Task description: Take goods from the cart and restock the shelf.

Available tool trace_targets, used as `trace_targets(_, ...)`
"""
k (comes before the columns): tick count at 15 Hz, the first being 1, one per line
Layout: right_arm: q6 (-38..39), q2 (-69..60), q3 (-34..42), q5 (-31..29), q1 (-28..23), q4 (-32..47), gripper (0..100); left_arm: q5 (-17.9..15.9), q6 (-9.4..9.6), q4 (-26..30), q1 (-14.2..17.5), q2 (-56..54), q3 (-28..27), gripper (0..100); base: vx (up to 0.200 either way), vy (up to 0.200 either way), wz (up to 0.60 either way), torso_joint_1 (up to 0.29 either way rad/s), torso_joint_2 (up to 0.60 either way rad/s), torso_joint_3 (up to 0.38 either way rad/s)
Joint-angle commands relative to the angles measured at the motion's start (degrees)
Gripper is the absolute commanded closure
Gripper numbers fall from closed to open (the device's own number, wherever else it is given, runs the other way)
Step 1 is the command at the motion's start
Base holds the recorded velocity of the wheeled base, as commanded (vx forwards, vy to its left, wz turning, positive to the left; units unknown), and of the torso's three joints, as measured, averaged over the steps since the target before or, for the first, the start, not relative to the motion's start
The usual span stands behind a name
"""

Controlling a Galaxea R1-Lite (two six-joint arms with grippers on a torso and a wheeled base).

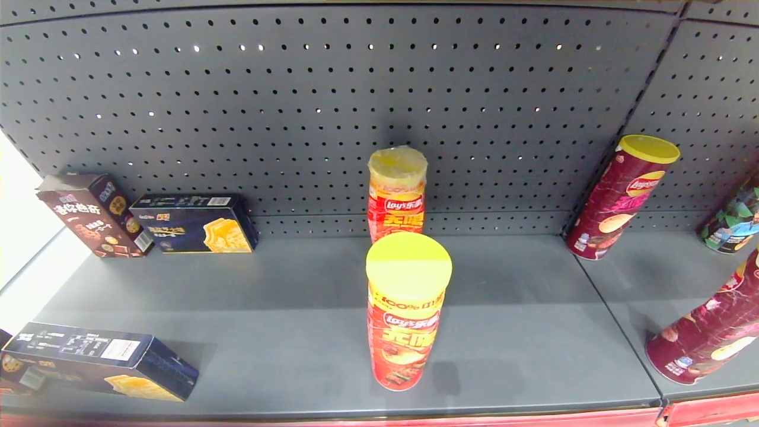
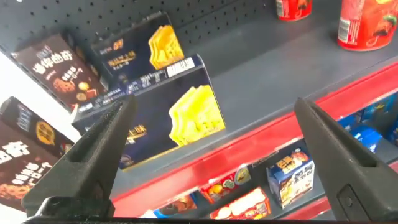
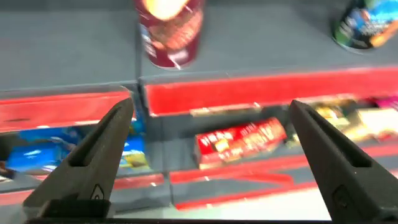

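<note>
Left wrist view: left gripper (image 2: 214, 103) gaping, empty; right gripper (image 3: 210, 104) seemingly likewise.

A dark grey perforated back panel (image 1: 296, 107) stands upright at the rear. A red price strip (image 3: 267, 93) runs along the front edge. On the tier below it lie blue cartons (image 2: 291, 177) and a red packet (image 3: 239, 140).

The grey shelf (image 1: 522, 332) carries 2 upright cans at its middle, the near red can (image 1: 406, 314) in front of the far red can (image 1: 396, 193). At far left, a brown box (image 1: 92, 214) stands just beside the far blue box (image 1: 195, 223). The near blue box (image 1: 98, 360) lies near left. On the right stand the far maroon can (image 1: 619, 198), the near maroon can (image 1: 708, 329) and a teal can (image 1: 732, 222).
</note>
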Motion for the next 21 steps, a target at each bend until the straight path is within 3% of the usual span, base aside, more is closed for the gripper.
trace_targets(1, 0.44, -5.14, 0.32, 3.49, -5.19, -0.40, 0, 1.76, 0.06, 0.07, -0.83, -1.71, 1.23, 0, 0.000, 0.000, 0.00, 0.000, 0.00, 0.000)
trace_targets(3, 0.35, -6.89, 2.78, 18.87, -5.63, -3.47, 0, 1.41, -0.03, 1.39, -0.83, -1.71, 1.23, 0, 0.000, 0.000, 0.00, 0.000, 0.00, 0.000)
trace_targets(7, -0.35, -6.89, 2.78, 18.87, -5.63, -2.68, 0, -0.62, -0.56, 3.41, -0.83, -1.71, 1.23, 0, 0.000, 0.000, 0.00, 0.000, 0.00, 0.000)
trace_targets(8, -0.44, -6.89, 2.78, 18.87, -5.71, -2.68, 0, -0.70, -1.61, 3.76, -0.83, -1.71, 1.14, 0, 0.000, 0.000, 0.00, 0.000, 0.00, 0.000)
trace_targets(9, -0.44, -6.89, 2.78, 18.87, -5.71, -2.68, 0, -0.26, -2.32, 3.76, -0.83, -1.71, 1.14, 0, 0.000, 0.000, 0.00, 0.000, 0.00, 0.000)
trace_targets(11, -0.44, -6.89, 2.78, 18.87, -5.71, -2.68, 0, 4.13, -3.37, 4.47, -0.30, -1.71, 1.06, 0, 0.000, 0.000, 0.00, 0.000, 0.00, 0.000)
trace_targets(13, -0.44, -6.89, 2.78, 18.87, -5.71, -2.68, 0, 5.36, -3.46, 5.78, 3.48, 3.74, 0.70, 0, 0.000, 0.000, 0.00, 0.000, 0.00, 0.000)
trace_targets(14, -0.44, -6.89, 2.78, 18.87, -5.71, -2.68, 0, 5.19, -3.90, 5.96, 10.07, 6.03, 0.62, 0, 0.000, 0.000, 0.00, 0.000, 0.00, 0.000)
trace_targets(15, -0.44, -6.89, 2.78, 18.87, -5.71, -2.68, 0, 4.92, -4.51, 6.31, 13.94, 7.17, 0.44, 0, 0.000, 0.000, 0.00, 0.000, 0.00, 0.000)
trace_targets(16, -0.44, -6.89, 2.78, 18.87, -5.71, -2.68, 0, 4.39, -5.74, 6.93, 15.87, 7.26, 0.26, 0, 0.000, 0.000, 0.00, 0.000, 0.00, 0.000)
trace_targets(18, -0.44, -6.89, 2.78, 18.87, -5.71, -2.68, 0, 4.39, -6.54, 7.01, 16.93, -1.09, 0.18, 0, 0.000, 0.000, 0.00, 0.000, 0.00, 0.000)
trace_targets(21, -0.44, -6.89, 2.78, 18.87, -5.71, -2.68, 0, 8.61, -6.89, 2.80, 17.19, -1.71, 1.23, 0, 0.000, 0.000, 0.00, 0.000, 0.00, 0.000)
